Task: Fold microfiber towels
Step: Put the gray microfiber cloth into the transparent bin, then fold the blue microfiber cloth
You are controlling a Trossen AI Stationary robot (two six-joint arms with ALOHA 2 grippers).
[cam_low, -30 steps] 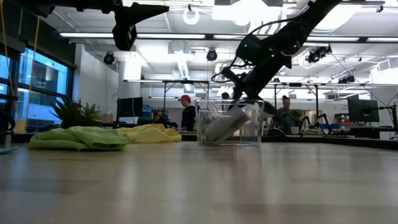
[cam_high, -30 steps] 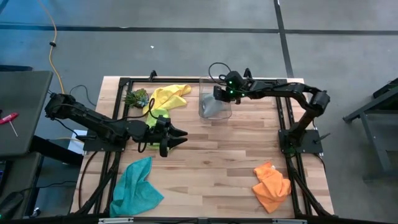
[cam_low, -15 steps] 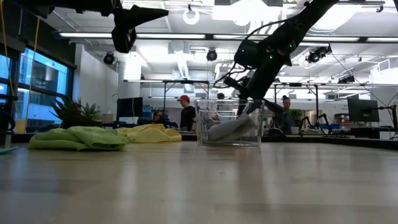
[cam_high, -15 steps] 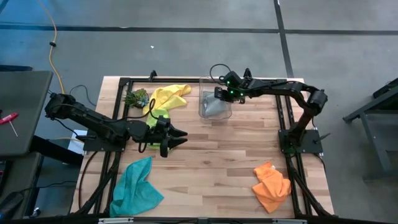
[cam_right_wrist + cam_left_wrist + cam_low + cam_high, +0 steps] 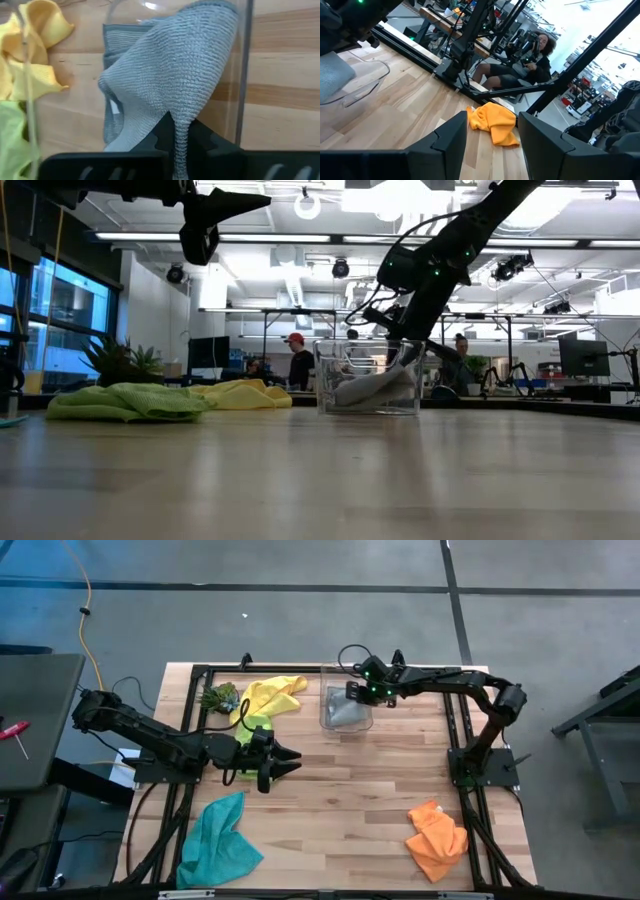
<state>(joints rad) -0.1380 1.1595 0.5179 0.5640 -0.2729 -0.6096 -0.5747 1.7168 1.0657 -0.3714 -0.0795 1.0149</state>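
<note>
The grey towel lies bunched inside the clear plastic box at the table's far middle. My right gripper reaches into the box from above and is shut on the towel. My left gripper hovers open and empty above the table's left middle, beside the lime green towel. The yellow towel lies crumpled at the far left. The teal towel lies near left and the orange towel near right. My right gripper pinches a gathered fold of the grey towel between its two fingers. The fingers come slanting down from the table's right side into the box. The cloth spreads out from the pinch, and its lower part rests on the box's floor.
A small green leafy clump sits at the far left corner beside the yellow towel. The box's clear walls stand close around my right gripper. Bare wood stretches across the table's middle and near side. People sit beyond the table.
My right gripper has gone down a little into the clear box with the grey towel. The towel's held end has sunk lower, so the cloth lies flatter in the box. The gripper stays shut on it.
</note>
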